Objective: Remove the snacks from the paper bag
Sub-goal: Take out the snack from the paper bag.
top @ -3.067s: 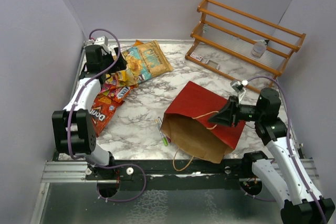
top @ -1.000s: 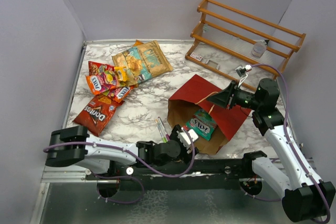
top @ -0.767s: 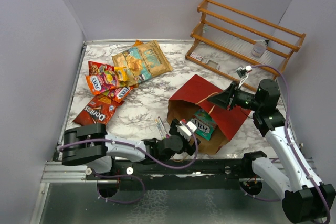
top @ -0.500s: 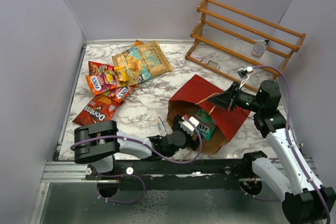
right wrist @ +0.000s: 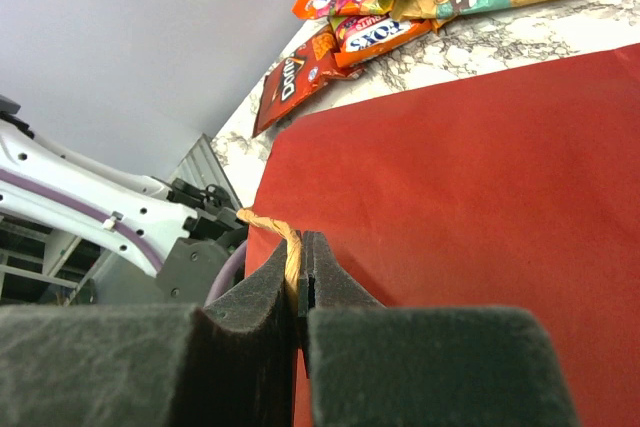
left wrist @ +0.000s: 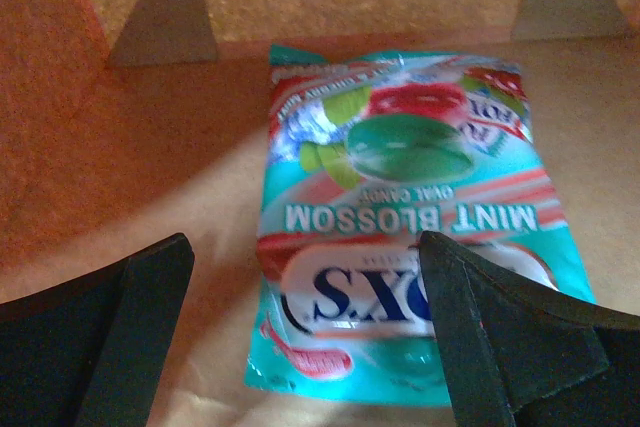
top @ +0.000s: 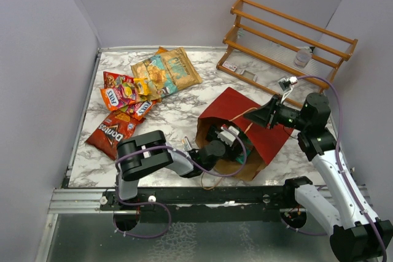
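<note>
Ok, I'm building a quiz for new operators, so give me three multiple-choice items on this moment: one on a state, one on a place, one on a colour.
1. The right gripper is:
A. open
B. shut on the string handle
C. shut on a packet

2. The teal mint packet lies:
A. inside the paper bag
B. on top of the paper bag
C. in the right gripper

3. The paper bag's outside is:
A. red
B. blue
C. white

Answers:
1. B: the right wrist view shows the jaws pinched on the string.
2. A: the left wrist view shows brown paper all round the packet.
3. A: both the top view and the right wrist view show a red outer face.
</note>
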Available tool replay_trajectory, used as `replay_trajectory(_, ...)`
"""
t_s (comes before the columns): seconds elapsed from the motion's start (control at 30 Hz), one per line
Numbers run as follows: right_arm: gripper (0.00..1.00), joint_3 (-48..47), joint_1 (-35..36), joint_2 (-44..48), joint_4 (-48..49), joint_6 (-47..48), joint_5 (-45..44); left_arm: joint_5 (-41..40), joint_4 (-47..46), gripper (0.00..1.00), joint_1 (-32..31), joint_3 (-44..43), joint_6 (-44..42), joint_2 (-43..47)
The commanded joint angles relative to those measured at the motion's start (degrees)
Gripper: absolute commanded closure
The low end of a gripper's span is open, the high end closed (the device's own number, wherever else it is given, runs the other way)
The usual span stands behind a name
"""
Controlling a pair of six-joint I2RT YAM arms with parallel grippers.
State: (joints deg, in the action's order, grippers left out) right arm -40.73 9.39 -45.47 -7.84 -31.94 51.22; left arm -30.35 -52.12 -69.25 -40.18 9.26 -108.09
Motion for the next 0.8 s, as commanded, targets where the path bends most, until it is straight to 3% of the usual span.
replay_trajectory(0.0,0.99,-1.79,0.19,0.35,-1.21,0.84,-0.84,3.44,-0.81,0.01,1.88,-2.39,-0.36,-3.58)
replay_trajectory(0.17,0.99,-1.13,0.19,0.89,-1.0,0.65,-0.9,9.29,1.45,0.04,3.27,-3.14,2.88,-5.88)
replay_trajectory(0.27,0.99,-1.06,0.18,1.0,-1.33,0.73,-0.6,12.58,2.02,0.12,3.46,-3.14,4.54,-6.47)
replay_trajectory(0.5,0.99,-1.41,0.19,1.69,-2.44,1.1,-1.06,18.76,2.58,0.48,3.37,-2.97,9.57,-6.33)
replay_trajectory(0.77,0.99,-0.57,0.19,2.46,-2.71,0.89,-2.18,18.75,3.16,0.88,3.42,1.24,13.08,-0.21)
